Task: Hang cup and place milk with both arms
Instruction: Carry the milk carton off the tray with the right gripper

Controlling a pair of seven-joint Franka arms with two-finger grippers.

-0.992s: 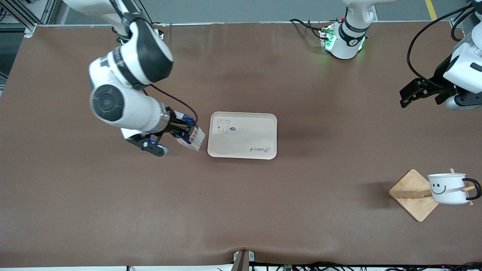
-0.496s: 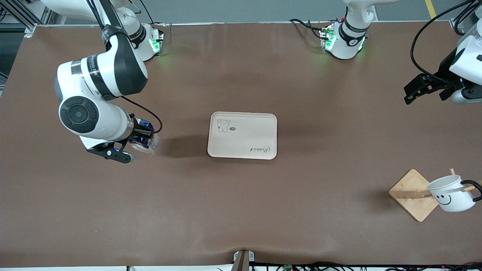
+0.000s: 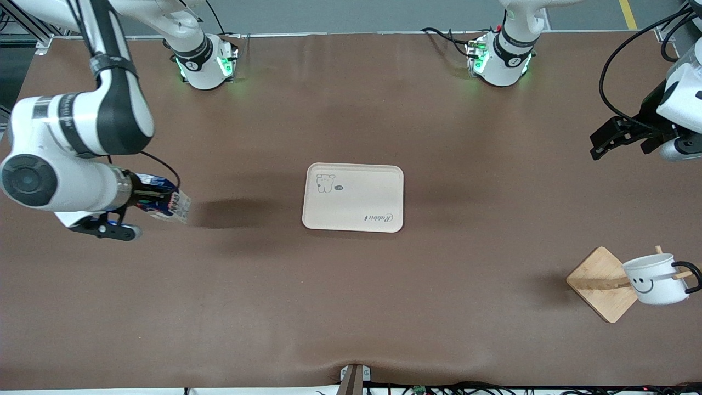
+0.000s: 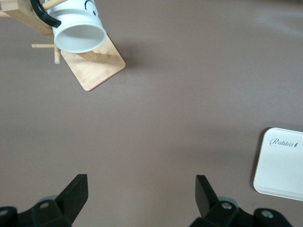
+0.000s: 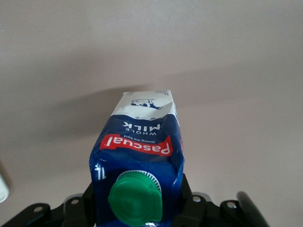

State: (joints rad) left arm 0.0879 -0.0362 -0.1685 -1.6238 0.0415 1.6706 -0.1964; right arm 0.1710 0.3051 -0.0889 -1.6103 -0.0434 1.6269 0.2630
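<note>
While my right gripper (image 3: 143,198) at mid-left clamps the milk (image 3: 164,202) in the air, the centre tray (image 3: 354,197) is bare (placing left). Lower right, the cup (image 3: 655,279) hangs on the rack (image 3: 600,282); my left gripper (image 3: 607,138) waits, spread empty.

The milk (image 3: 164,202) is mostly hidden in the front view by the right gripper (image 3: 143,201) clamped on it; only its white end and some blue show. In the right wrist view the fingers show on both sides of the carton. The cup (image 4: 77,27) and rack (image 4: 87,59) are cut by the left wrist picture's edge, as is the tray (image 4: 281,163). The cup's handle (image 3: 692,276) touches the front picture's edge.
</note>
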